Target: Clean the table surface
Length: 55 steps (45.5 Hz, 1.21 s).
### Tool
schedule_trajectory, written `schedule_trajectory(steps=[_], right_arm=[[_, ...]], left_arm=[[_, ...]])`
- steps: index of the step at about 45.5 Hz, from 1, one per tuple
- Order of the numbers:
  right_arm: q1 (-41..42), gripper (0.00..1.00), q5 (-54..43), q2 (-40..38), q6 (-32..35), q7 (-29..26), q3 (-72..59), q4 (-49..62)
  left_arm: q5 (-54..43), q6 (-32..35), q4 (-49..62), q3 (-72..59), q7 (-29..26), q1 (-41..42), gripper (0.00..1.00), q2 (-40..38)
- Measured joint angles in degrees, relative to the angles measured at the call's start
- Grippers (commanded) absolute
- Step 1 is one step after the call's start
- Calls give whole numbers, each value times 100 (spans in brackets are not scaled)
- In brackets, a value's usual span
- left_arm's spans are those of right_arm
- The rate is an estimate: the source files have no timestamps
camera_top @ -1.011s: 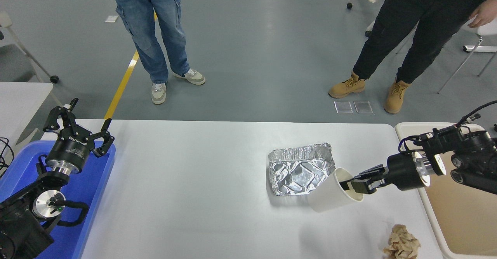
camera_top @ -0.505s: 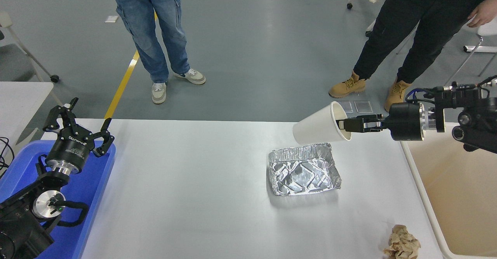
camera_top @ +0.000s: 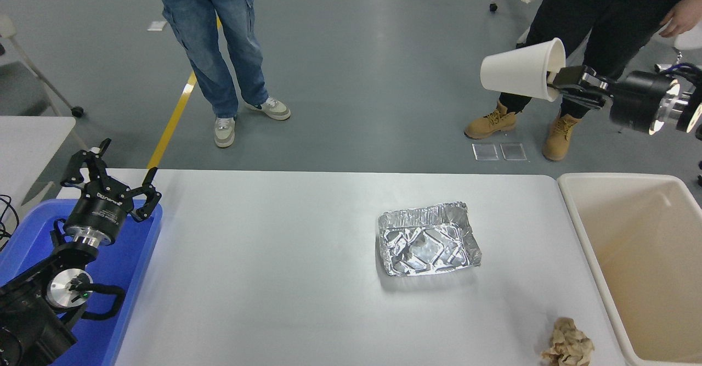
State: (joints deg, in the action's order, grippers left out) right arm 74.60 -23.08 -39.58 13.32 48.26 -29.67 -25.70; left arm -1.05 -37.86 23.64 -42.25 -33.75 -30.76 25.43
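The table surface (camera_top: pixel 285 278) is a wide white top with rounded corners. On it lie a crumpled foil tray (camera_top: pixel 428 240) right of the middle and a brown paper ball (camera_top: pixel 568 344) at the front right. My right gripper (camera_top: pixel 560 83) is shut on the rim of a white paper cup (camera_top: pixel 521 69) and holds it on its side, high above the table's far right corner. My left gripper (camera_top: pixel 109 176) is open and parked at the lower left, over the blue bin.
A beige bin (camera_top: pixel 576 212) stands against the table's right end. A blue bin (camera_top: pixel 131 256) sits at the left end, with a smaller white table (camera_top: pixel 27 135) behind it. Two people stand beyond the far edge, one in jeans (camera_top: pixel 219 42), one in black trousers (camera_top: pixel 570 42).
My right gripper has lifted the white cup from the table beside the foil tray, up and to the right, high beyond the far right corner. The left arm has not moved.
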Motion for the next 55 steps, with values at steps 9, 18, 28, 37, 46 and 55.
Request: schedule_trajectory(steps=[9,18,28,37,46,55], right_arm=[[-527,0,821,11,83,-390,7,819],[-991,0,1440,18,83,-926,38,1332],[-1378,0,1826,24,25,-1749,318,1756],[-1670,0,1951,38,-113,-2576,510,1901],[-1960,0,2002,74,-332,-3293,646,1966],[-2235,0,2017,145,-541,-3912,712,1989]], left_arm=[[0,0,0,0,0,0,100,-1],[-1,0,0,0,-1,0,100,-1],[0,0,0,0,0,0,100,1],[0,0,0,1,0,0,100,1],[0,0,0,0,0,0,100,-1],[0,0,0,-2,0,0,100,-1]])
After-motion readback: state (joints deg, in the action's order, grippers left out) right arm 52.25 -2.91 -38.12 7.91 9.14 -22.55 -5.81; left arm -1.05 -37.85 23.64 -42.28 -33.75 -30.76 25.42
